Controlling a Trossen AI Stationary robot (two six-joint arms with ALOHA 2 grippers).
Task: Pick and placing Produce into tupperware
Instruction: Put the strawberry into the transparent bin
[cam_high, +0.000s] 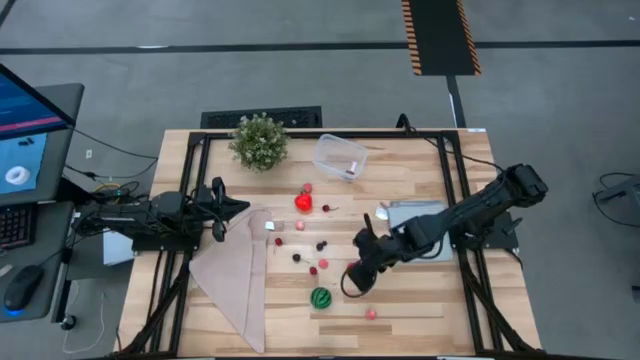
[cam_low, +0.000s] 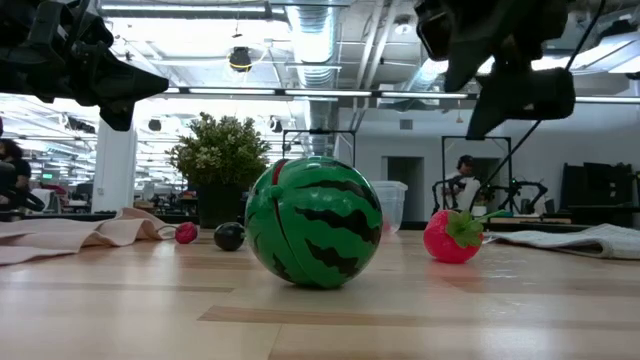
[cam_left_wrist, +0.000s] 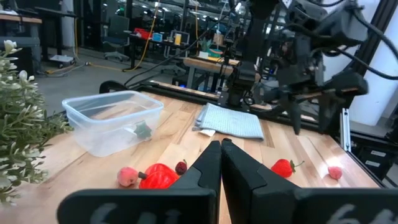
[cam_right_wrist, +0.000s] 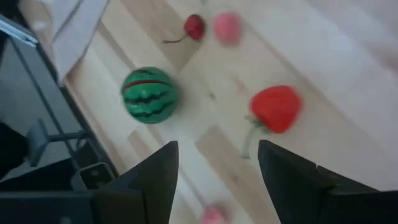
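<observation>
The produce lies scattered on the table: a green striped ball (cam_high: 320, 297) (cam_right_wrist: 149, 94), a red strawberry (cam_right_wrist: 275, 107) (cam_low: 452, 235), a larger red piece (cam_high: 303, 203), and several small red, pink and dark pieces (cam_high: 300, 250). The clear tupperware (cam_high: 340, 156) (cam_left_wrist: 112, 118) stands at the far middle with a green bit inside. My right gripper (cam_high: 358, 275) (cam_right_wrist: 217, 155) hovers open above the table, with the strawberry just beyond its fingertips, untouched. My left gripper (cam_high: 243, 207) (cam_left_wrist: 221, 144) is shut at the table's left, above the beige cloth's edge.
A beige cloth (cam_high: 235, 275) lies at the near left. A grey-blue sheet (cam_high: 415, 215) sits under my right arm. A potted plant (cam_high: 259, 140) stands at the far edge, left of the tub. A pink piece (cam_high: 371, 313) lies near the front edge.
</observation>
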